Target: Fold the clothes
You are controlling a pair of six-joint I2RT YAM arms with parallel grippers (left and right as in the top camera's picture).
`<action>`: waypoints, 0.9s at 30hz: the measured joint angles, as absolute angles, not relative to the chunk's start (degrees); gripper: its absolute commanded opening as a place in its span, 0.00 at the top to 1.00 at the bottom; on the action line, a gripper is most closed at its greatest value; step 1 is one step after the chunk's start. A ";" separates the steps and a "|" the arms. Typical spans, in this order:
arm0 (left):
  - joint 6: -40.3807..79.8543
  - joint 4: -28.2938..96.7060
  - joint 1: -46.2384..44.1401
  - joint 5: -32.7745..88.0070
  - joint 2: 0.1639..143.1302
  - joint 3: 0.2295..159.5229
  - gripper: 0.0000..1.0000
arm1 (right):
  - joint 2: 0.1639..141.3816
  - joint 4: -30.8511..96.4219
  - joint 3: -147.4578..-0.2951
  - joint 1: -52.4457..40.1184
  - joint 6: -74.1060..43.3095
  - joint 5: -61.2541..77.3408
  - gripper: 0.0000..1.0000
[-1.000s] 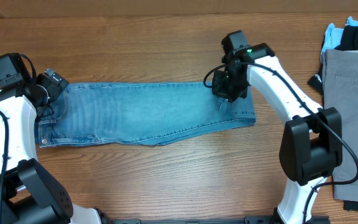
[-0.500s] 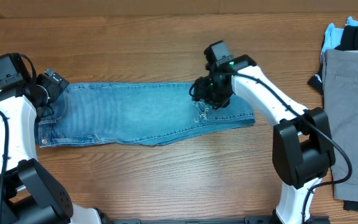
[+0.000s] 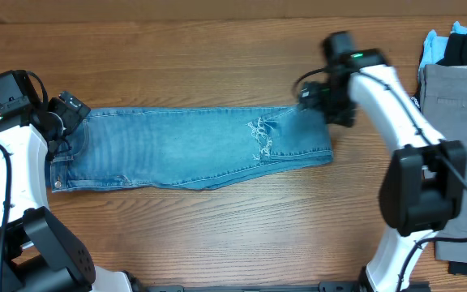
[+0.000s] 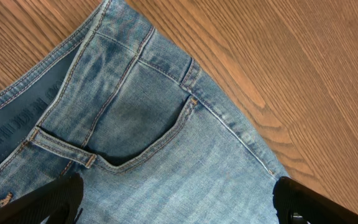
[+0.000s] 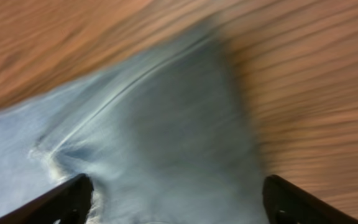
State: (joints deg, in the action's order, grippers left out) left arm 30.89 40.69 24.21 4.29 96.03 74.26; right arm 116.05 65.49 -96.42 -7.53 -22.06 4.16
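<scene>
**Jeans stretched lengthwise between my two arms, both sets of jaws released**

The jeans [image 3: 177,150] lie flat on the table [image 3: 217,235], their long axis running straight from my left gripper [image 3: 65,109] to my right gripper [image 3: 323,101]. The left jaws are spread over the waist end, gripping nothing, with the pocket [image 4: 145,124] just ahead of them. The right jaws gape too, over the leg end's far corner, and their wrist view is blurred. A frayed hem [image 3: 262,138] lies on the leg, waistward of the right jaws, so I judge that arm is the nearer one for folding leg toward waist. The dark print inside the waistband [image 4: 5,134] is not legible, and I see no other label.
</scene>
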 measured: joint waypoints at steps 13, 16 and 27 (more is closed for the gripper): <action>30.89 40.49 24.21 4.29 96.03 74.26 0.00 | 116.09 55.51 -84.36 5.96 -3.27 24.47 0.00; 30.89 40.49 24.21 4.32 96.03 74.26 0.00 | 116.11 51.75 -79.00 5.76 -2.28 28.64 0.00; 30.89 40.49 24.21 4.29 96.03 74.26 0.00 | 115.77 47.55 -72.86 5.52 -2.20 37.01 0.57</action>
State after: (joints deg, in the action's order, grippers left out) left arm 30.89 40.49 24.21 4.29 96.03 74.26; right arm 115.77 47.55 -72.86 5.52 -2.20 37.01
